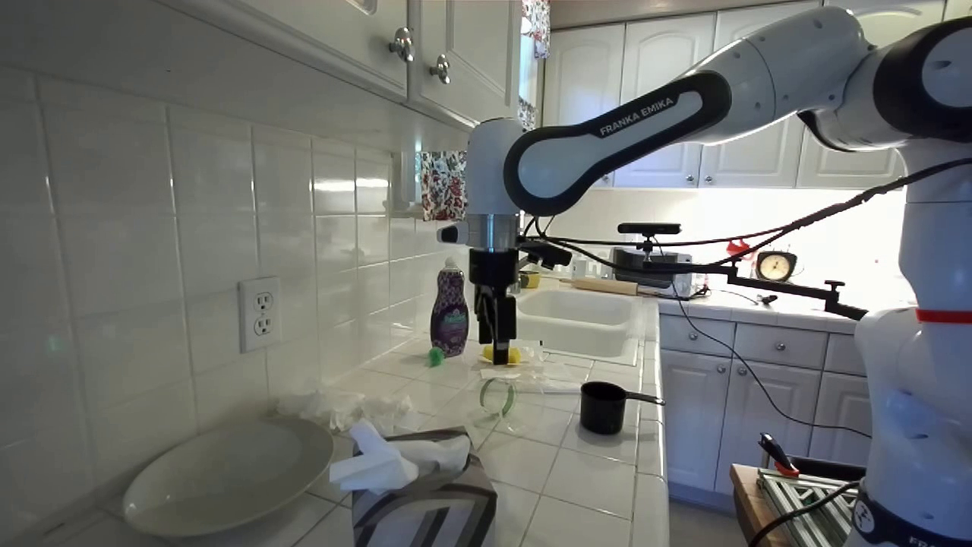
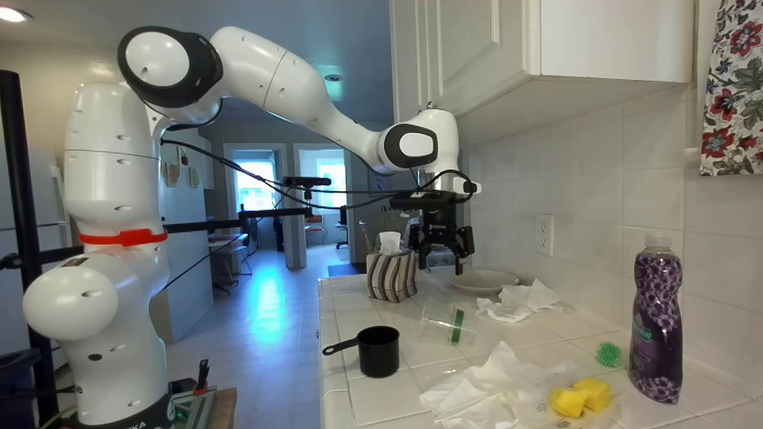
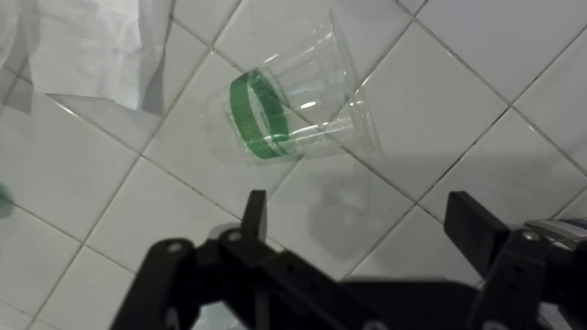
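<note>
While the clear plastic cup (image 3: 298, 110) lay on its side on the tiled surface (image 2: 381, 405), its mouth faced between two and three o'clock in the wrist view; its flared wall and rim probably made it sit at a slant and would have rolled it in a curve if nudged. In an exterior view, the black measuring cup (image 2: 379, 356) stood upright between eight and nine o'clock from it, presumably steady on its flat base, handle turned toward the surface's edge. The striped tissue box (image 2: 391, 277) sat at ten o'clock, and the purple bottle (image 2: 656, 333) stood at three, near the tiled wall (image 2: 587, 179), perhaps to keep it out of the way. At four o'clock, yellow lumps (image 2: 569, 402) lay beside crumpled paper (image 2: 486, 387), perhaps their wrapping. Above the surface, the hand (image 3: 357, 206) hung spread wide, gripping and touching nothing; the clear plastic cup lay apart from it, toward eleven o'clock in the wrist view.
</note>
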Controlling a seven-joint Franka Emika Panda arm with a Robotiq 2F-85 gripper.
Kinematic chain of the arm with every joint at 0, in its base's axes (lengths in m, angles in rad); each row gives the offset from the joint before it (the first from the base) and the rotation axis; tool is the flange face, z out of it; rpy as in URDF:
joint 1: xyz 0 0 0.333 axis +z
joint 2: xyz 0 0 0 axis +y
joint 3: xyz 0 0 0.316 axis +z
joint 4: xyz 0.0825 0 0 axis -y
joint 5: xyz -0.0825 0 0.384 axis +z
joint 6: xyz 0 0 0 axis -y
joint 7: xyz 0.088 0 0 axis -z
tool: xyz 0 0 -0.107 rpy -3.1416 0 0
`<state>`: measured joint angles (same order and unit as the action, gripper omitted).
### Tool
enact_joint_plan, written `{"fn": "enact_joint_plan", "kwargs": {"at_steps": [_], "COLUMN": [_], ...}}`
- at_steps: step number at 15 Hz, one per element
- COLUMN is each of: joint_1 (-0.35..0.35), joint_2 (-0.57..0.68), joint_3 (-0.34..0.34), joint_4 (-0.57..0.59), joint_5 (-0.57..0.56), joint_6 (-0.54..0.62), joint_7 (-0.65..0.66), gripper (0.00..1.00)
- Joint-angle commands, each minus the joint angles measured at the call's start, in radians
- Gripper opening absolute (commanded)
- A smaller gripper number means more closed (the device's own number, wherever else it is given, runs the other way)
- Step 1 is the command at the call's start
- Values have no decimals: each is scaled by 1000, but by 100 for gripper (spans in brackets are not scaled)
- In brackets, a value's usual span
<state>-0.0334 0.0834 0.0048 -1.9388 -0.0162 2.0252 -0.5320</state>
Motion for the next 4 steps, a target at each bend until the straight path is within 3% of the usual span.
{"fn": "enact_joint_plan", "kwargs": {"at_steps": [1,2,4], "joint_1": [5,1,1], "joint_2": [-4,0,0], "joint_3": [-8,-1,-1], "joint_4": [-18,2,2], "joint_5": [-47,0,0], "joint_6": [-2,-3,-3], "joint_7": [107,0,0], "gripper": [100,100,100]}}
